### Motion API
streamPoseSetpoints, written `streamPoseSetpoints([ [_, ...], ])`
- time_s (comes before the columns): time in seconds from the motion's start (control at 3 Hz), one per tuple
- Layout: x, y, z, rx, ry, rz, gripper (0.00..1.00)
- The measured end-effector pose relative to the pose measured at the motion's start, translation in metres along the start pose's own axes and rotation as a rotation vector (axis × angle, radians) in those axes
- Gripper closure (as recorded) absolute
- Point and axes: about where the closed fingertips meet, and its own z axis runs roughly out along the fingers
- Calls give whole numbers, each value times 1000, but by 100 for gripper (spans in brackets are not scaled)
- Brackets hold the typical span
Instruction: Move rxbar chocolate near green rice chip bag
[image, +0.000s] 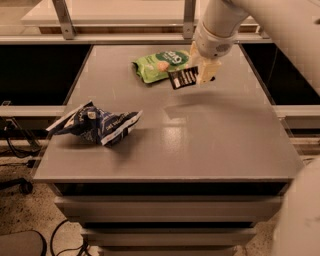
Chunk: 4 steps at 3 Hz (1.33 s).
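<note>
Gripper (201, 75) hangs over the far right part of the table (215, 145), clamped on the right end of the bar (182, 78). The bar juts leftward, lifted clear of the surface. The green bag (159, 64) lies just beside the bar's free end, at the far middle. The blue bag (97, 125) sits well apart, near the left front edge.

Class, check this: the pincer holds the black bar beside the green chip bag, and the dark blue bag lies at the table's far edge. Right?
No. The camera view shows the dark blue bag toward the near left of the table, not its far edge. The pincer does hold the rxbar chocolate beside the green rice chip bag.
</note>
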Motion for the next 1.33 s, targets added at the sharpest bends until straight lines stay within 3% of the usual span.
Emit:
streamPoseSetpoints([
  [0.33,-10,-37,11,26,-7,-30,100],
  [1.0,-5,-81,32,77,-3,33,100],
  [1.33,1,-93,38,87,-4,71,82],
])
